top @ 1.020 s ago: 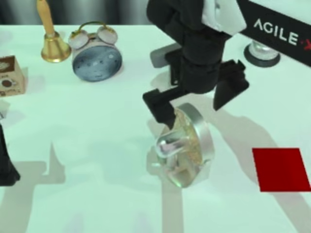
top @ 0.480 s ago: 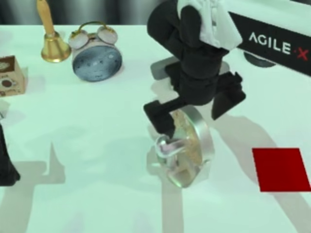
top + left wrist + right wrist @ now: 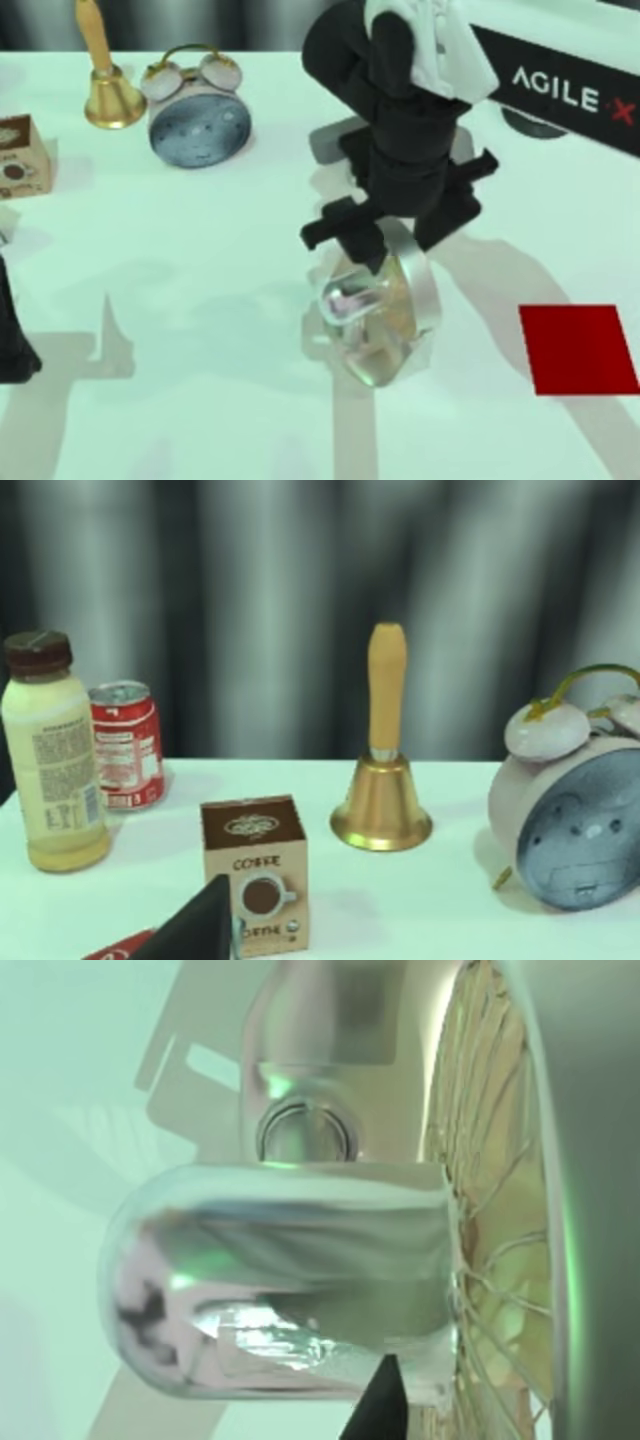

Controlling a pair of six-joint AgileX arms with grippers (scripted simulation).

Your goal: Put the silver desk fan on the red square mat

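One shiny chrome desk fan with gold mesh face stands mid-table, and the right gripper is down over its top edge, fingers closed on the ring. One flat bright-red square mat lies well apart at the table's right, bare. The right wrist view fills with the fan's stubby motor housing and mesh. The left gripper sits parked at the left edge; its fingers I cannot tell. Only its wrist view shows one cream bottle and one red soda can, alongside one brass handbell, one coffee box and one twin-bell alarm clock.
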